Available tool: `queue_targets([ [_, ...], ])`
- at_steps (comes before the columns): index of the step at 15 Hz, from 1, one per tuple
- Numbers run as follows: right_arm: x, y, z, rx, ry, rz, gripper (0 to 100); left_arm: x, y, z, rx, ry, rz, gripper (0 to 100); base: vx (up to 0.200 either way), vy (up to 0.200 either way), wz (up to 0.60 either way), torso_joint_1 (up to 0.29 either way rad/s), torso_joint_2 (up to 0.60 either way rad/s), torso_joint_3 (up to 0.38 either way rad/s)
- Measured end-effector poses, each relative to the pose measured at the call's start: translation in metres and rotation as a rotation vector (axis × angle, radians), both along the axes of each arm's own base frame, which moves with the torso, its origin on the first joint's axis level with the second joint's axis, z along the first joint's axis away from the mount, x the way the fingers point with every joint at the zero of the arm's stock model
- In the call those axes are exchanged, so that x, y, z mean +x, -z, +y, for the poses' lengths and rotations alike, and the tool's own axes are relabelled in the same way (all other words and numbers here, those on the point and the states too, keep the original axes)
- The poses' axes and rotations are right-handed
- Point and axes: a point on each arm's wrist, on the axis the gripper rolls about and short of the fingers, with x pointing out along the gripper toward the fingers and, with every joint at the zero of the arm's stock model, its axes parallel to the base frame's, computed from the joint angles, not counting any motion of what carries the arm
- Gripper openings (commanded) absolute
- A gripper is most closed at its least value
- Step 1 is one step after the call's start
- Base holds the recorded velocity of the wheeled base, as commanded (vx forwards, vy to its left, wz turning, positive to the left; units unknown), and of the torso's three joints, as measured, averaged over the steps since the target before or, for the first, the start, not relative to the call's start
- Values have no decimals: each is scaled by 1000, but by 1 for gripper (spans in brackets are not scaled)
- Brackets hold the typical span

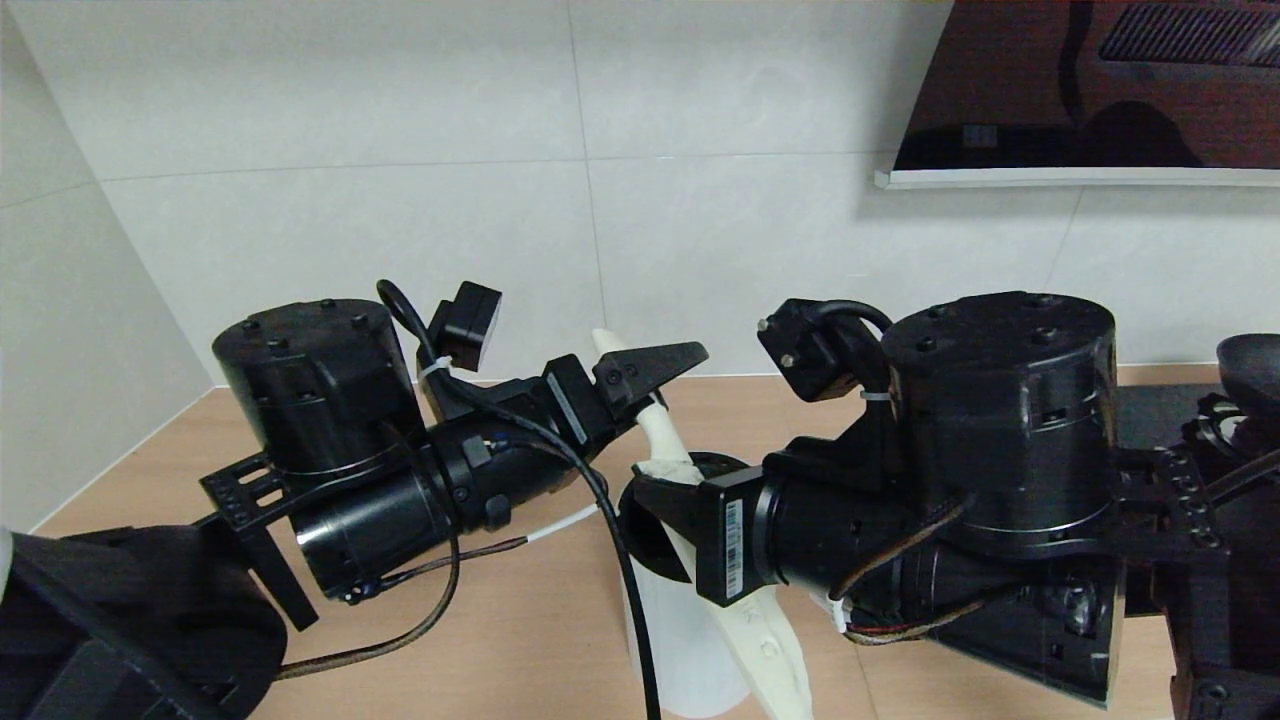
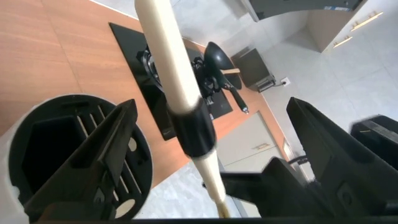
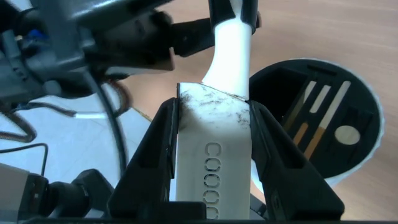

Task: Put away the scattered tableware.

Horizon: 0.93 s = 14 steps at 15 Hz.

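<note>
The wooden counter (image 1: 520,620) runs across the lower half of the head view, with a dark cooktop (image 1: 1150,410) at its right edge. At bottom centre stands the white utensil holder (image 1: 690,650), a cylinder with a black divided insert. Both arms meet just above it. The right gripper (image 3: 214,109) is pressed together on the broad, speckled end of the cream spatula (image 1: 668,440), one finger against each flat edge. From there the spatula slants from the lower centre up toward the upper middle of the head view, its broad end hanging in front of the holder's wall. The left gripper (image 2: 211,106) is spread wide around the slim handle, which passes between the fingers with a gap on either side. A few slim slots show in the black insert of the holder. This looks like a regrasp over the holder: the spatula is held by the wrong end for dropping in. The next move probably calls for the left claw to pinch the handle squarely, the right to let go, then tipping the spatula upright over a free compartment without striking the insert's dividers.
</note>
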Motion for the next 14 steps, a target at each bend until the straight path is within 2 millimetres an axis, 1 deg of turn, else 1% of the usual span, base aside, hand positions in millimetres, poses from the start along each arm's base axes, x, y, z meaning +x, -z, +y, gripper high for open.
queue_targets([
  [1, 0, 0, 0, -1, -1, 1, 0, 0, 1, 0, 2, 0, 1, 0, 0, 0, 0, 0, 0, 0],
  [14, 0, 2, 1, -4, 1, 4, 0, 1, 1, 0, 2, 0, 2, 0, 0, 0, 0, 0, 0, 0],
])
